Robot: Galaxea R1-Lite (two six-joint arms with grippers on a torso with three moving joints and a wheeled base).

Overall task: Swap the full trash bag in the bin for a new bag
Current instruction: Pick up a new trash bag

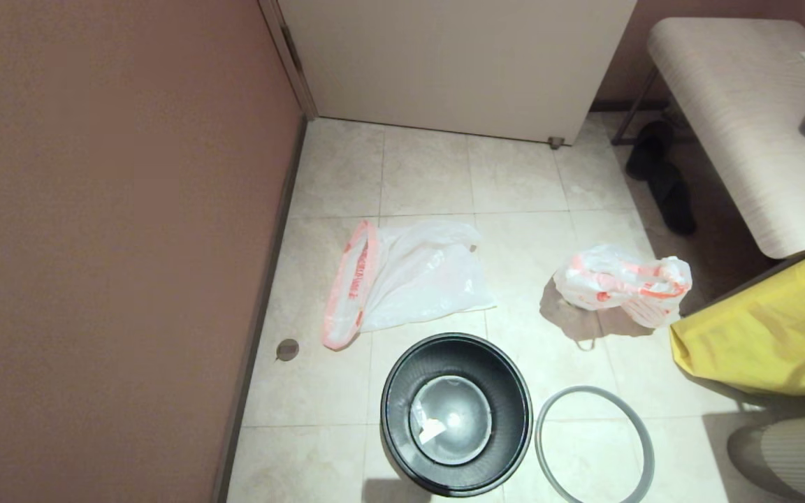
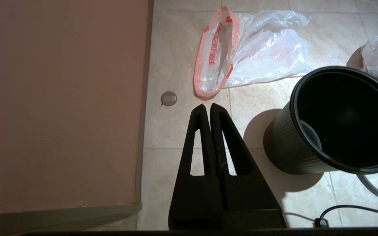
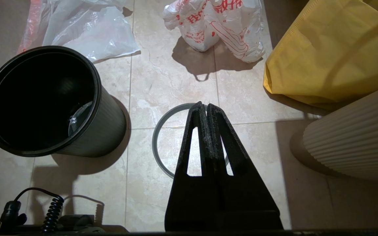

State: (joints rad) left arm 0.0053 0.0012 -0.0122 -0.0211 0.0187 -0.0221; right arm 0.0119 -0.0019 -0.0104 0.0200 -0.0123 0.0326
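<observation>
The black bin (image 1: pixel 455 413) stands upright and unlined on the tiled floor, its shiny bottom showing; it also appears as the bin (image 2: pixel 336 121) and the bin (image 3: pixel 48 101). Its grey hoop rim (image 1: pixel 595 447) lies flat beside it on the right. The new bag (image 1: pixel 409 276) lies limp behind the bin to the left, orange band toward the wall. The full trash bag (image 1: pixel 622 283) sits bunched behind the bin to the right. My left gripper (image 2: pixel 207 106) is shut and empty above the floor left of the bin. Over the hoop rim (image 3: pixel 157 144) hangs my right gripper (image 3: pixel 202 105), shut and empty.
A brown wall (image 1: pixel 109 244) runs along the left, with a round floor plate (image 1: pixel 287 349) near its base. A yellow fabric bag (image 1: pixel 773 328) and a ribbed white object (image 3: pixel 353 141) crowd the right. A bench (image 1: pixel 745 119) with dark slippers (image 1: pixel 661 175) under it stands at the back right.
</observation>
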